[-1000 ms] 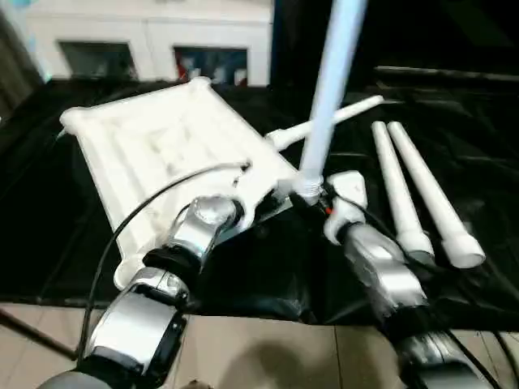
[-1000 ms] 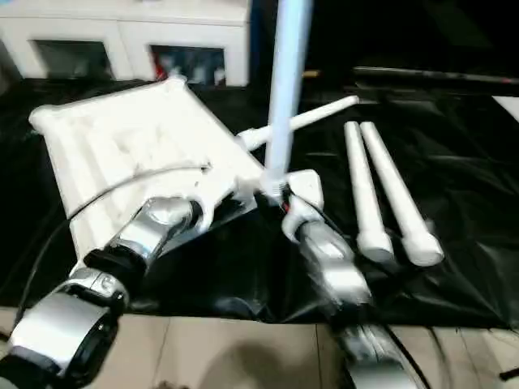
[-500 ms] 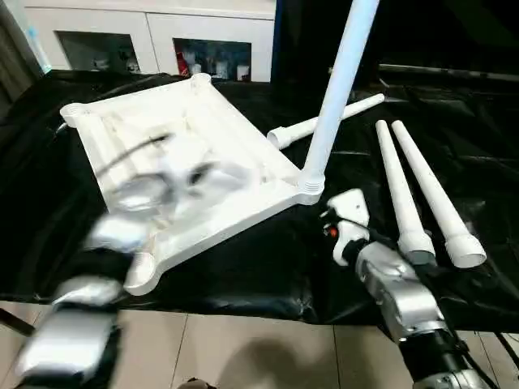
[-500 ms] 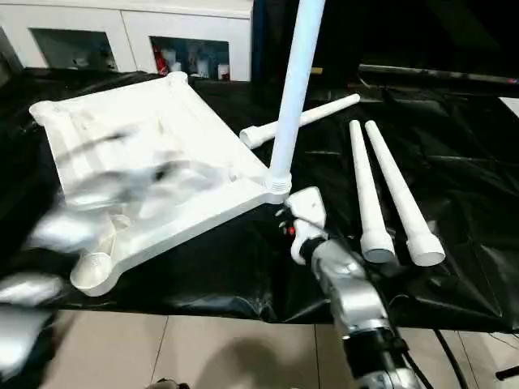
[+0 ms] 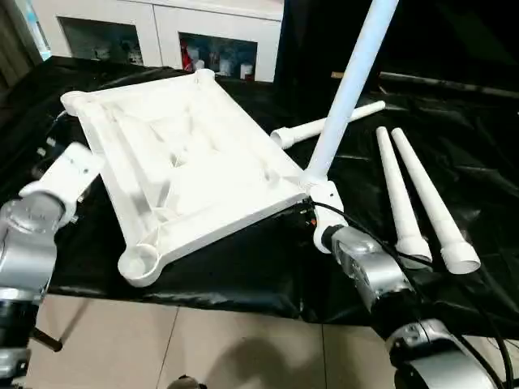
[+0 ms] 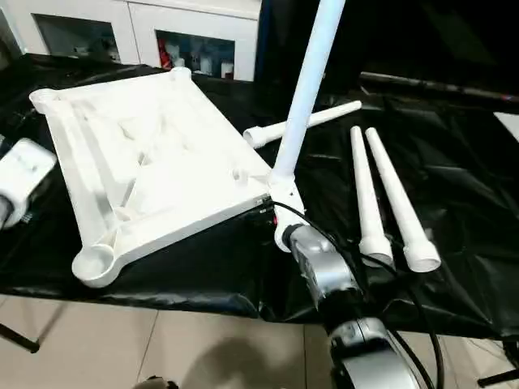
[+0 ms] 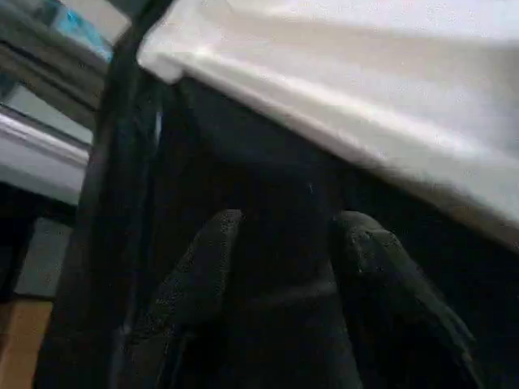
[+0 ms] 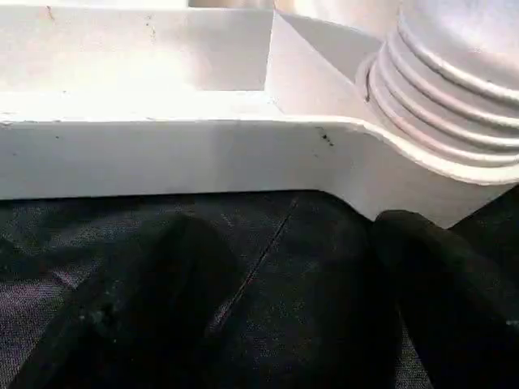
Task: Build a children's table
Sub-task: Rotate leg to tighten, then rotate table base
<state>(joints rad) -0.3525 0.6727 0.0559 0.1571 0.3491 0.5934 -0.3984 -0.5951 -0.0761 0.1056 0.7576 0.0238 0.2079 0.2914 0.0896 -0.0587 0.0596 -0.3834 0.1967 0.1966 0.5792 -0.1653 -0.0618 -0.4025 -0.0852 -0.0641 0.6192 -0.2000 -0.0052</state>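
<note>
Table top point(image 5: 190, 166): upside down on black-draped counter point(image 5: 243, 267); one leg point(image 5: 345, 97) stands in its near right corner socket. Three loose legs point(image 5: 422, 198) lie beside it, unfitted. Left pincer point(image 7: 284, 284) and right pincer point(image 8: 284, 275): both released, empty.

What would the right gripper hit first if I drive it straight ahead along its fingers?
Most likely the table top's side wall, just beside the corner socket holding the upright leg. The right gripper is open, with only black cloth between; depth is hard to judge.
</note>
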